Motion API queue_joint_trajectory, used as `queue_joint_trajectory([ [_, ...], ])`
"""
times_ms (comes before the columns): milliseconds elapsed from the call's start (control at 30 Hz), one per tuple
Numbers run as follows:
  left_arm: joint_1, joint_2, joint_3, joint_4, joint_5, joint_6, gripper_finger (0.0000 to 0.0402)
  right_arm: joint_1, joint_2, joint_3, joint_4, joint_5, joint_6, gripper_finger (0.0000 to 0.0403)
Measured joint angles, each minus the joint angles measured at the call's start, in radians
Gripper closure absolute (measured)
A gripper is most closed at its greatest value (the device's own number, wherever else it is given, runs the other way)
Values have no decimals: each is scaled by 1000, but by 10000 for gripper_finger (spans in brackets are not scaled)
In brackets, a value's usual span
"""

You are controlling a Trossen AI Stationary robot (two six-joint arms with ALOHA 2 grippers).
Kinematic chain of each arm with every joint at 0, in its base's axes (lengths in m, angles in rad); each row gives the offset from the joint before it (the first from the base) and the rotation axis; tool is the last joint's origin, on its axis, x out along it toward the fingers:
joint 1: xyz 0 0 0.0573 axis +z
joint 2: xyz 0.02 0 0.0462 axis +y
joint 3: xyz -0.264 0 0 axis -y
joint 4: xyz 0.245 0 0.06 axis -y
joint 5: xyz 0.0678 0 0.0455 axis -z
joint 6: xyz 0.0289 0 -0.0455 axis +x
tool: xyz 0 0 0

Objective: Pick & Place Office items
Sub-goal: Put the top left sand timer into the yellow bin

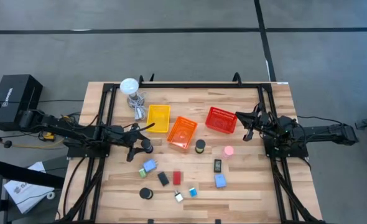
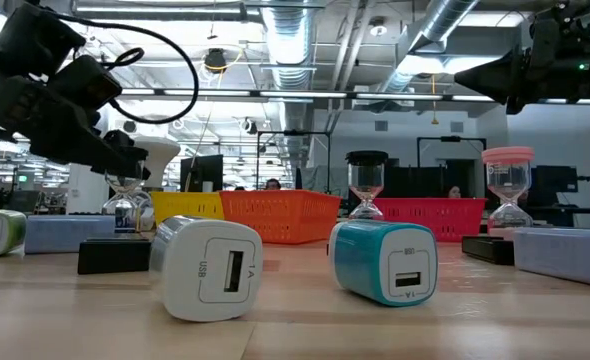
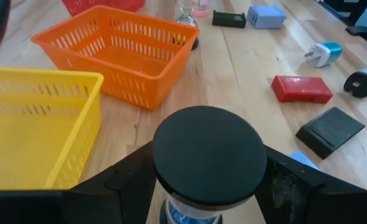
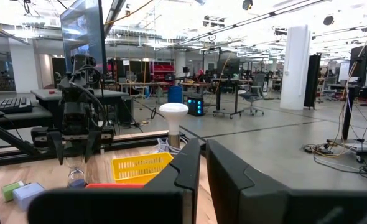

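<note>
My left gripper [image 1: 144, 147] is shut on an hourglass with a black round cap [image 3: 208, 149], near the yellow basket [image 1: 158, 118]. My right gripper [image 1: 247, 126] hovers shut, touching nothing, beside the red basket [image 1: 221, 119]. On the table rest another black-capped hourglass [image 1: 199, 146], a pink-capped hourglass [image 1: 228, 150], two light-blue blocks [image 1: 149, 166] [image 1: 220, 180], two black flat rectangles [image 1: 163, 178] [image 1: 218, 165], a red flat rectangle [image 1: 176, 178], a black puck [image 1: 146, 193], a white charger cube [image 2: 207, 268] and a teal one [image 2: 385, 262]. My left gripper pinches the hourglass between its two fingers [image 3: 124, 183], one on each side just under the black top cap's rim [image 3: 166, 171]. The fingers come from above, slanting down. The hourglass stands upright in the hold [image 4: 78, 169]; whether its base is on the table I cannot tell.
The orange basket [image 1: 182, 132] sits between the yellow and red ones at mid table. A white round-headed stand [image 1: 129, 87] is at the far left corner. Black frame rails run along both table sides [image 1: 106, 124]. A black frame rail runs along the far edge [image 1: 196, 93].
</note>
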Motion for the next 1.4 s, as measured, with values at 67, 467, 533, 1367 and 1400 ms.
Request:
queue_joint_trajectory([
  [67,0,0,0,6,0,-7,186,0,0,0,0,0,0,381],
  [467,0,0,1,23,0,-37,160,0,0,0,0,0,0,381],
  [533,0,0,1,23,0,-37,154,0,0,0,0,0,0,381],
  [1367,3,0,87,51,-123,-89,204,0,0,0,0,0,0,381],
  [1400,7,0,106,53,-139,-89,204,0,0,0,0,0,0,381],
])
